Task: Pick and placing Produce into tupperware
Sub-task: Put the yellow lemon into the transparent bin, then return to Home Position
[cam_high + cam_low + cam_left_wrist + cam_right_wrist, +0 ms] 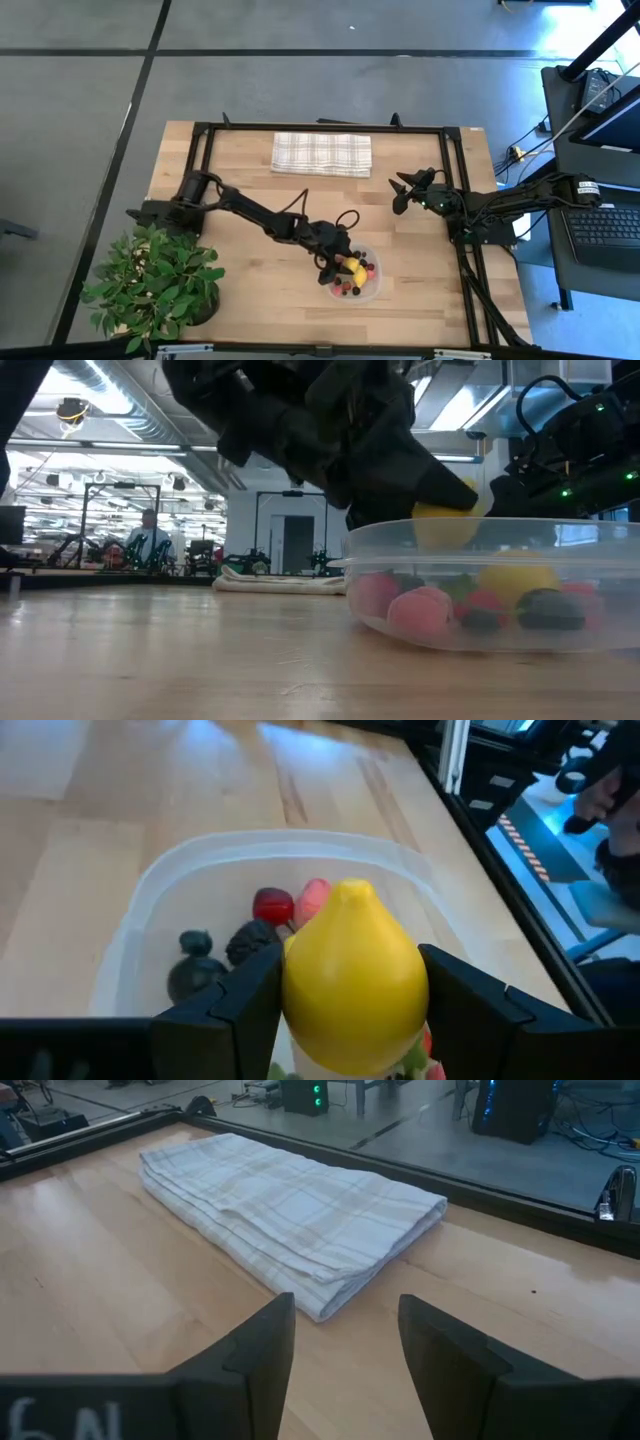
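The clear tupperware (358, 281) sits on the table near its near edge; its rim (200, 850) and wall (480, 575) show in the left wrist and low views. Inside lie red, pink and dark berry pieces (270, 910) and a yellow fruit (515, 578). My left gripper (337, 266) hovers over the container, shut on a yellow lemon (352, 975). My right gripper (402, 190) waits open toward the table's right, touching nothing, its fingers (250, 1350) facing the folded checked cloth (290, 1205). My left gripper pinches the yellow lemon (300, 1000) between its two fingers (250, 1000), one on each side of its widest part. The fingers slant down from the table's left. The lemon is lifted clear, just above the container's rim (440, 510), its pointed tip away from the wrist.
A leafy potted plant (155, 280) stands at the near left corner. The folded checked cloth (321, 154) lies by the far edge. A black frame (455, 190) borders the table, with a laptop (610, 225) beyond the right side. A person (148, 540) stands far behind.
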### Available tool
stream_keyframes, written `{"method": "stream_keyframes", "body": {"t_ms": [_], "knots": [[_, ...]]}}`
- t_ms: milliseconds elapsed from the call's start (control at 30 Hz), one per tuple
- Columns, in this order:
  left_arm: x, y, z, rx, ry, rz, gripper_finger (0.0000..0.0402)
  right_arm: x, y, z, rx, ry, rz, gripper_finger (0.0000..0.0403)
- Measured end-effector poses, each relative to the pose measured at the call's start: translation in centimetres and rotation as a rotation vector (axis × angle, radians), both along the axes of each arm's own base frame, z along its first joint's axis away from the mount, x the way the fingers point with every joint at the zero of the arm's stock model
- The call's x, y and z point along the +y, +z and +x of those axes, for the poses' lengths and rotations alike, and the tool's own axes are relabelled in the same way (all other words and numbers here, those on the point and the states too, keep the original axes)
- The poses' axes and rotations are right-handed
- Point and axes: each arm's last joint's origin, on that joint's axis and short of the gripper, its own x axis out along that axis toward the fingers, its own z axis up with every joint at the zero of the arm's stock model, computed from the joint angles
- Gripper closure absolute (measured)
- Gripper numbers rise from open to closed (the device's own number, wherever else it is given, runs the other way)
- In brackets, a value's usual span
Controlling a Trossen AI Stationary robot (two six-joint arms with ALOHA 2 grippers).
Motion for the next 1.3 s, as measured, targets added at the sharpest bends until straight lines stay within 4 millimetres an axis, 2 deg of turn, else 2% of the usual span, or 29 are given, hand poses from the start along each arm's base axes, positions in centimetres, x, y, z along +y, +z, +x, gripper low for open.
{"method": "stream_keyframes", "body": {"t_ms": [200,367,533,1167,1233,1300], "knots": [[-0.2,-1.2,0.3,0.011,0.011,-0.013,0.0199,0.0,0.0,0.0,0.000,-0.001,0.001,0.0221],[-0.2,-1.5,0.2,0.026,0.013,-0.013,0.0196,0.0,0.0,0.0,0.000,0.000,0.001,0.0221],[-0.3,-1.1,0.4,-0.021,0.011,-0.023,0.0185,0.0,0.0,0.0,0.001,0.001,0.000,0.0221],[-0.4,-1.0,0.4,-0.029,0.011,-0.024,0.0178,0.0,0.0,0.0,0.001,0.000,0.000,0.0221],[-0.3,-0.7,0.3,-0.030,0.005,-0.014,0.0178,0.0,0.0,0.0,0.002,0.001,0.000,0.0221],[-0.3,0.4,0.2,-0.062,-0.020,0.002,0.0178,0.0,0.0,0.0,0.002,0.000,0.000,0.0221]]}}
